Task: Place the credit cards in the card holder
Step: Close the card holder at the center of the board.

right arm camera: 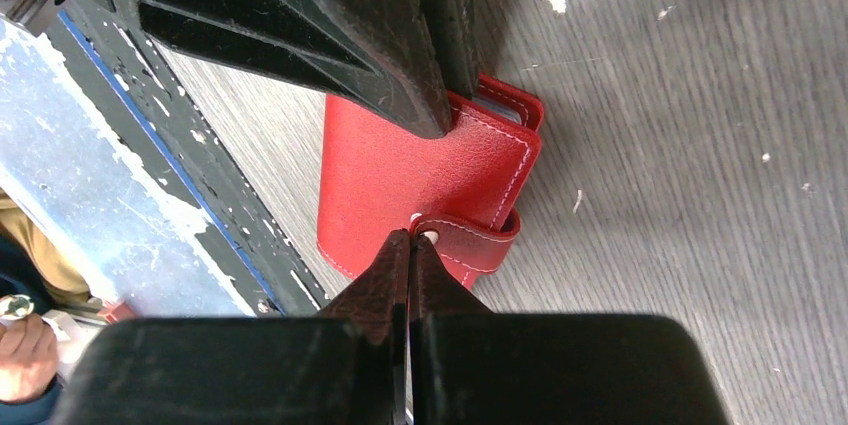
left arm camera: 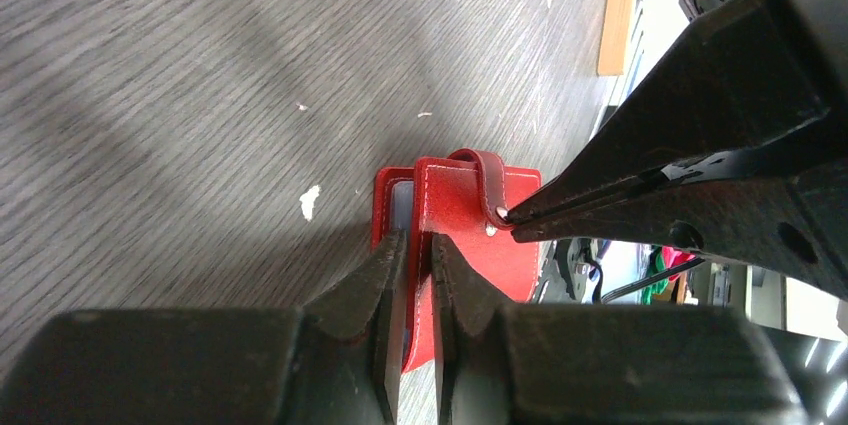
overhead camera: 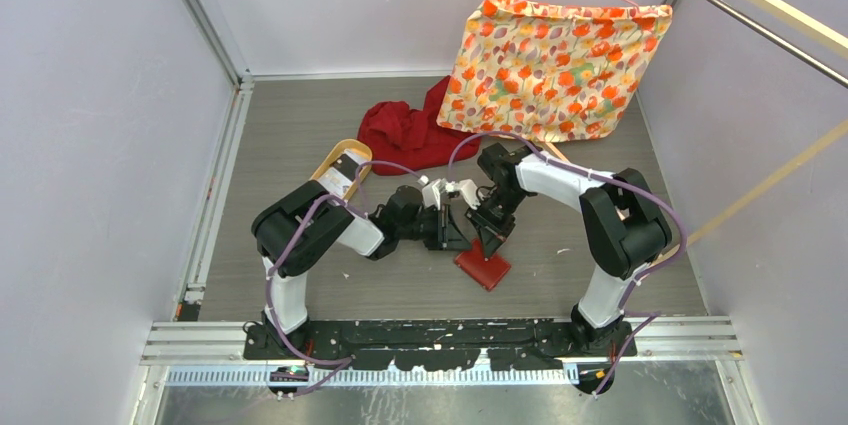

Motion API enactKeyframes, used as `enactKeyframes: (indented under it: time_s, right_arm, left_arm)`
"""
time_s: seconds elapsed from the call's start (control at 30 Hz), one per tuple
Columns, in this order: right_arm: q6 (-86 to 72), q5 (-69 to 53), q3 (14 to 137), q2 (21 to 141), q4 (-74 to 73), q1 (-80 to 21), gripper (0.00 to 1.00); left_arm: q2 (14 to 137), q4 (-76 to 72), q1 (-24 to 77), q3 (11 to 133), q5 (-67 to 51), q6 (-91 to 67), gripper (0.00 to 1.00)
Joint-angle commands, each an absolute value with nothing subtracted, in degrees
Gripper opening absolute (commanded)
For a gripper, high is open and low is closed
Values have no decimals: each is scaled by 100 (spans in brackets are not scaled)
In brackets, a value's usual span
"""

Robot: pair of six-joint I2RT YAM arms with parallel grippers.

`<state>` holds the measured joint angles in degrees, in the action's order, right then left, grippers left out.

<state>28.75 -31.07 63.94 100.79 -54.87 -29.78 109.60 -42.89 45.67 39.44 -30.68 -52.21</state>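
1 card holder (right arm camera: 390, 180) on the table (overhead camera: 400, 280), centre, just ahead of the arm bases, partly open. 2 grippers on it: left gripper (left arm camera: 418, 245) clamped on one red cover leaf, right gripper (right arm camera: 410, 243) tips pinched together on the snap tab end. Both block only the wallet's upper edge from above. Farther left, 1 tan tray (overhead camera: 325, 167) with whitish credit cards (overhead camera: 340, 182), count unreadable. Behind: 1 red cloth (overhead camera: 405, 135), 1 floral fabric (overhead camera: 555, 65) on a hanger.

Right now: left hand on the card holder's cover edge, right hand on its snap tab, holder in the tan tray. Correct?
Wrong place: the card holder lies on the table, apart from the tan tray, per the top external view. Left hand on cover edge, right hand on snap tab: correct.
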Motion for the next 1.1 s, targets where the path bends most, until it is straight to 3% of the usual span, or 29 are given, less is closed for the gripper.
enactKeyframes:
  time_s: [0.0,0.1,0.33,0.47,0.6,0.83,1.07]
  right_arm:
    - [2733,-3199,6351,10061,-5390,-3021,1]
    - [2734,-3157,6328,10072,-5388,-3030,1]
    - [2773,-3060,6293,10081,-5376,-3032,1]
    - [2777,-3050,6293,10074,-5377,-3047,1]
    - [2791,-3041,6293,10063,-5375,-3084,1]
    - [2809,-2993,6272,10021,-5382,-3189,1]
    - [2757,-2812,6212,10010,-5334,-3314,1]
  left_arm:
    - [10763,-4549,4588,3834,-2983,-5206,15]
    - [10704,-4723,4585,3769,-2979,-5282,20]
    - [10136,-4552,4552,3572,-2654,-5309,42]
    - [9684,-4354,4510,3293,-2353,-5275,46]
    - [9372,-4423,4530,2871,-2200,-5628,44]
    - [9317,-5270,4890,2162,-1662,-6662,26]
    - [9574,-5551,5290,2162,-1292,-7068,19]
